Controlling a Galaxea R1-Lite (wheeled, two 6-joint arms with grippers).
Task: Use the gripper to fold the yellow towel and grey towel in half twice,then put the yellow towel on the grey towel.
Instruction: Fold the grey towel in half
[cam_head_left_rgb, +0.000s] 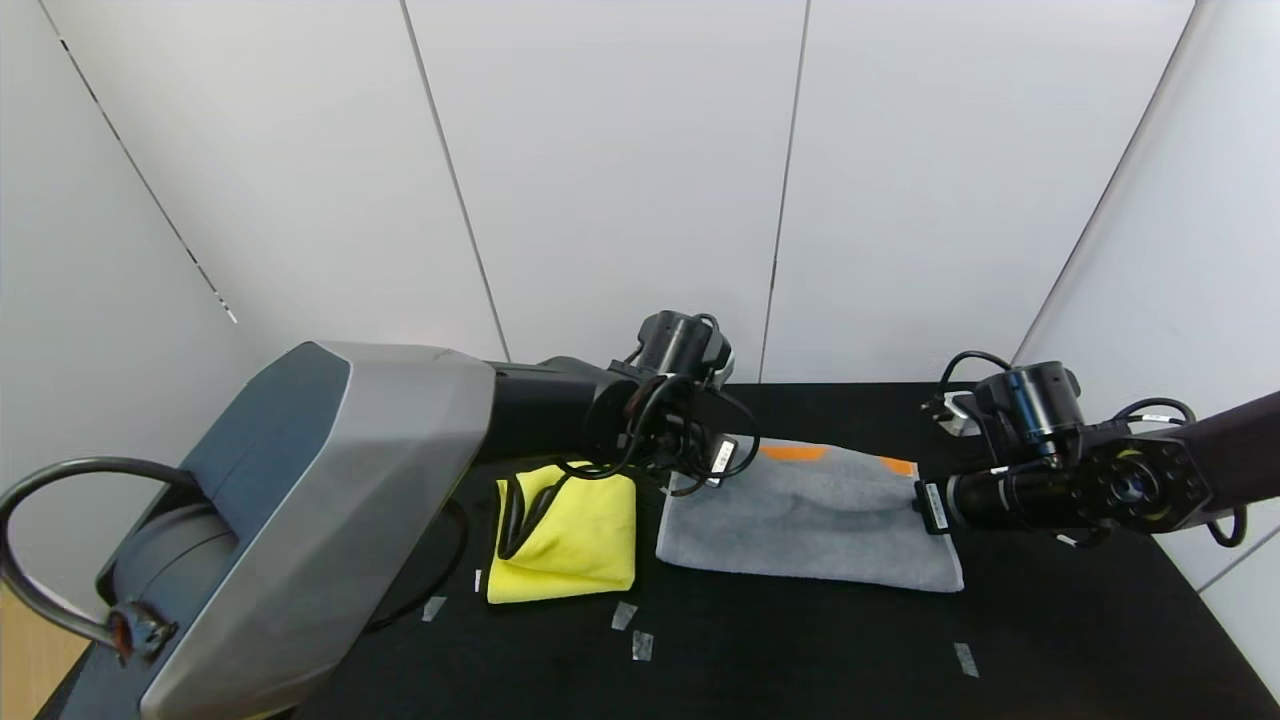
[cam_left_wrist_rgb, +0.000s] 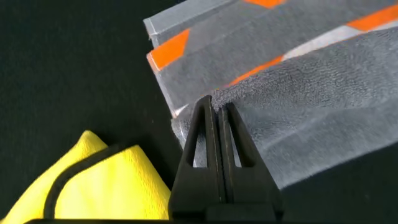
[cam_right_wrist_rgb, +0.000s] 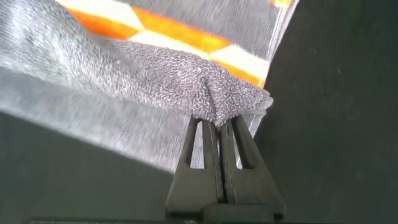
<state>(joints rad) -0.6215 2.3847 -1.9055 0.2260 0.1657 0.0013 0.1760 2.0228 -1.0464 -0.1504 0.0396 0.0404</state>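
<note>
Lying folded on the black table (cam_head_left_rgb: 1050, 640) at the left, the yellow towel (cam_head_left_rgb: 575, 540) sits just beside the grey towel (cam_head_left_rgb: 805, 525), not touching it. The left gripper (cam_left_wrist_rgb: 215, 107) is pinched closed on the grey towel's left edge, near the orange band. The grey towel spreads across the middle of the table, looking folded once, orange bands at the far side. The right gripper (cam_right_wrist_rgb: 220, 121) is clamped shut on the right-hand corner, terry bunched up at its tips. Judgement: both ends held, so a fold of the grey towel looks in hand. The cloth is soft, light and floppy; it will sag between the two grips and layers may slip apart. Best hold is at corners, pinching all layers together. Yellow plush likely handles the same, thinner.
</note>
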